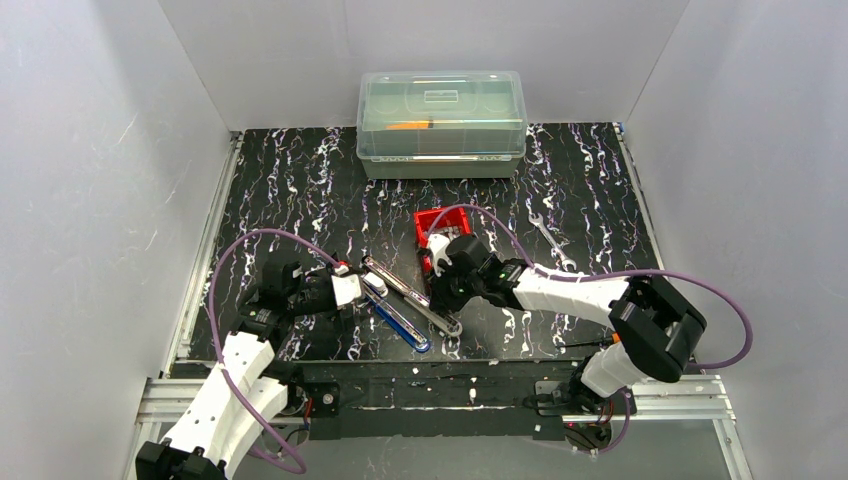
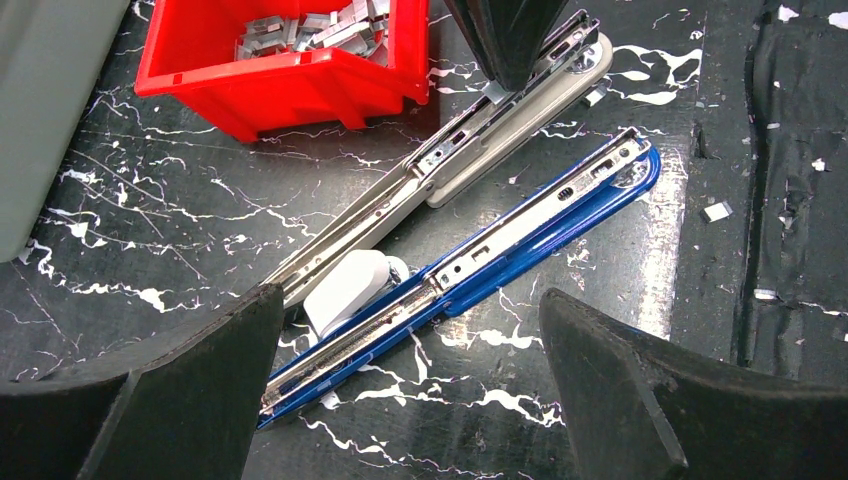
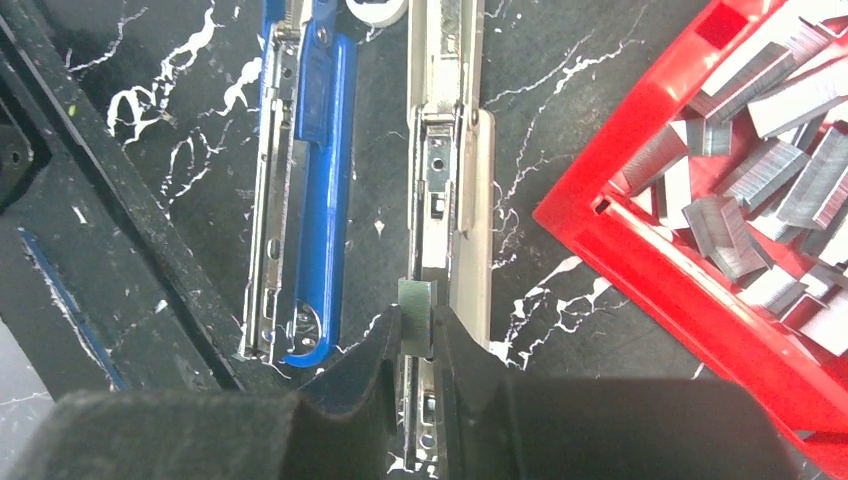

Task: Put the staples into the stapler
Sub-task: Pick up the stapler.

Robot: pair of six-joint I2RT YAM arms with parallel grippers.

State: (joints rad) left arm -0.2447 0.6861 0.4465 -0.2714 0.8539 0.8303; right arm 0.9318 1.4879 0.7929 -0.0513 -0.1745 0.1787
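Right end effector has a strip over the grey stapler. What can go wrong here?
1. The right end effector pinches only part of the strip; it might tilt and catch on the grey stapler.
2. The left end effector is open, gripping nothing, so that stapler may slide when pushed.
3. A dropped strip could fall beside the blue stapler.

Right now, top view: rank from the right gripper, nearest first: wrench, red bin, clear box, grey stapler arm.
1. Grey stapler arm, under the right gripper.
2. Red bin, just behind.
3. Wrench, off right.
4. Clear box, far back edge.
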